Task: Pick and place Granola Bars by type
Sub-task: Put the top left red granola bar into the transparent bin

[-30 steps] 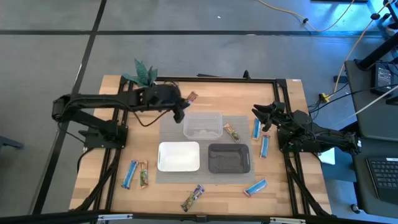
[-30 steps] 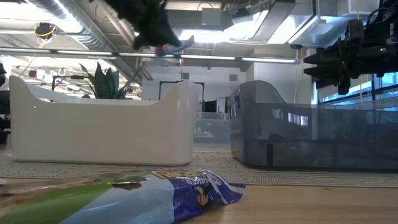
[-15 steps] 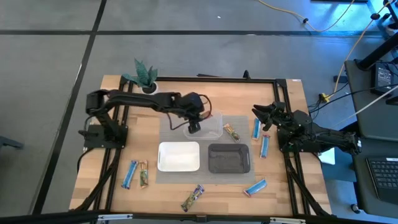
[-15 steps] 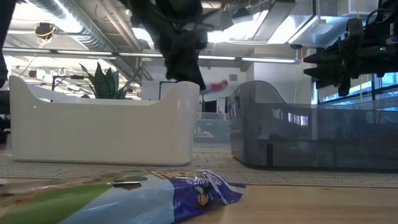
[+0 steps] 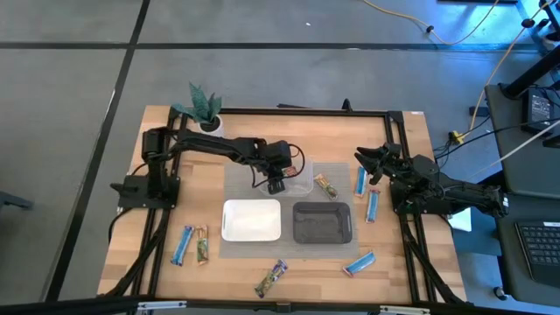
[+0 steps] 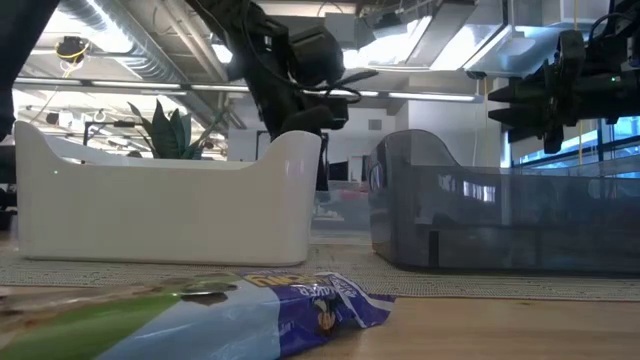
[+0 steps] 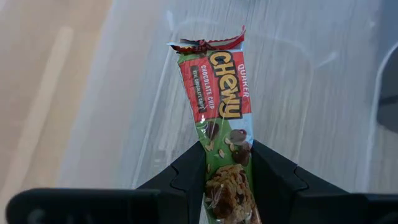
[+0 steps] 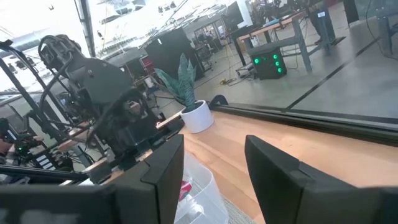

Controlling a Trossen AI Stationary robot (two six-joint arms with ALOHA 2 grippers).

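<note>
Going left to right. At about 8 o'clock on the table (image 5: 166,131), two loose Granola Bars lie side by side: a blue bar (image 5: 182,245) and a brown/orange bar (image 5: 202,246) just beside it, both untouched, waiting to be sorted.

My left gripper (image 5: 275,183) is down inside the clear tray (image 5: 303,185), at about 12 o'clock of the tray mat. Its fingers are clamped on a red-and-green chocolate chip bar (image 7: 219,118). I hold it by one end so the rest of the wrapper hangs free, low over the tray floor; my guess is this is the drop point for that type and release comes next. The bar is not let go yet. The tray floor around the bar looks bare.

The white tray (image 5: 252,220) sits at 7 o'clock from the clear one, and I see nothing in it. A green-purple bar (image 5: 272,278) lies near the table's front edge, at 6 o'clock. The black tray (image 5: 322,222) is just right of the white one; I see no contents in it.

Another brown/orange bar (image 5: 326,185) lies just right of the clear tray. Two blue bars (image 5: 360,180) (image 5: 374,205) lie at 3 o'clock, and one more blue bar (image 5: 360,263) at 5 o'clock.

My right gripper (image 5: 367,164) waits at 3 o'clock, fingers spread apart and holding nothing, hovering near those blue bars, well placed to take them when its turn comes.
</note>
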